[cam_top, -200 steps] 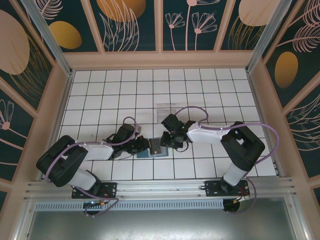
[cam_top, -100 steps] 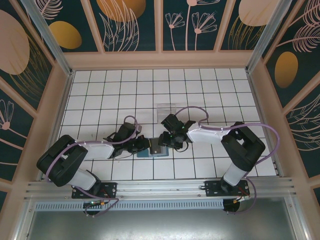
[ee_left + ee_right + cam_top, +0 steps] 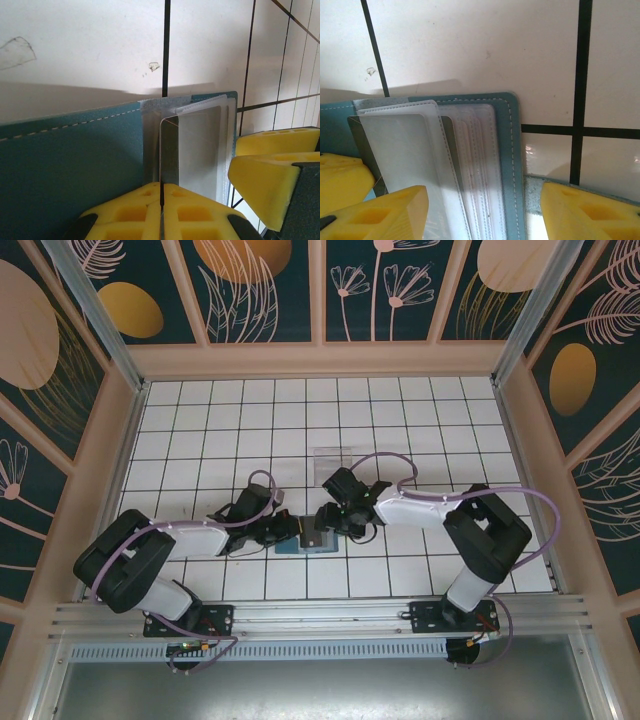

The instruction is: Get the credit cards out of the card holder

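Grey credit card (image 3: 170,150) clamped in left end effector (image 3: 161,192).

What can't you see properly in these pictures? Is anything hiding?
Top view: the left end effector and right end effector cover most of the card holder; only a dark grey card is visible between them.
Left wrist view: the grey card pinched by the left end effector is partly hidden behind its yellow fingers.
Right wrist view: cloudy plastic sleeves hide how many cards are inside.

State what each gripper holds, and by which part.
Left gripper pinches a grey credit card by its near edge; right gripper open, holding nothing.
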`<state>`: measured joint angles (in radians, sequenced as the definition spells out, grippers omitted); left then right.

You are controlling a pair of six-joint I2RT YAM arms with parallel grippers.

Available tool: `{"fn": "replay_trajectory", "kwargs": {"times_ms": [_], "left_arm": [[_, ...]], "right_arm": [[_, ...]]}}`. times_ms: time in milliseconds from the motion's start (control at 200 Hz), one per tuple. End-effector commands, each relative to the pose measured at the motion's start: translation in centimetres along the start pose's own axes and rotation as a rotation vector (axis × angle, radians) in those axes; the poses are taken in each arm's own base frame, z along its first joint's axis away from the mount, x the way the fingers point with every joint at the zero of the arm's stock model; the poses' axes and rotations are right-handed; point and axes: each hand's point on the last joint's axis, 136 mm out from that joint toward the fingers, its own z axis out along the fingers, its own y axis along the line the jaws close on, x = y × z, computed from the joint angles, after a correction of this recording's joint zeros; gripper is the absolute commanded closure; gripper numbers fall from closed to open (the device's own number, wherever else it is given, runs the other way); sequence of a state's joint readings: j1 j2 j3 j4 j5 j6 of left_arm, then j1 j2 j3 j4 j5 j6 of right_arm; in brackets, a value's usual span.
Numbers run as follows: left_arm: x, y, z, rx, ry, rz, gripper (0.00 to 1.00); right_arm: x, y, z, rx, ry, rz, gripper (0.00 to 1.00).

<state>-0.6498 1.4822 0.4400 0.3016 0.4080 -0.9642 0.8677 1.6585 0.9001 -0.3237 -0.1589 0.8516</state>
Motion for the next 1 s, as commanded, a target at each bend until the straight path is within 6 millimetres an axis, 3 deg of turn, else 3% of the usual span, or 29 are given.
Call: {"fn": "replay_trajectory", "kwargs": {"times_ms": [0,525,996], "left_arm": [[-0.1,0.5,0.2,-0.024,0.011,0.008,0.90],[0.2,0.3,0.4,-0.007,0.027,0.012,0.90],[-0.1,1.2,-0.3,-0.061,-0.009,0.022,0.90]], "right_arm": [[0.4,-0.9,0.3,0.068,0.024,0.002,0.41],[1.0,-2.0,1.1,0.237,0.036,-0.051,0.48],[1.3,-2.5,1.5,0.245,0.045,-0.043,0.65]]}}
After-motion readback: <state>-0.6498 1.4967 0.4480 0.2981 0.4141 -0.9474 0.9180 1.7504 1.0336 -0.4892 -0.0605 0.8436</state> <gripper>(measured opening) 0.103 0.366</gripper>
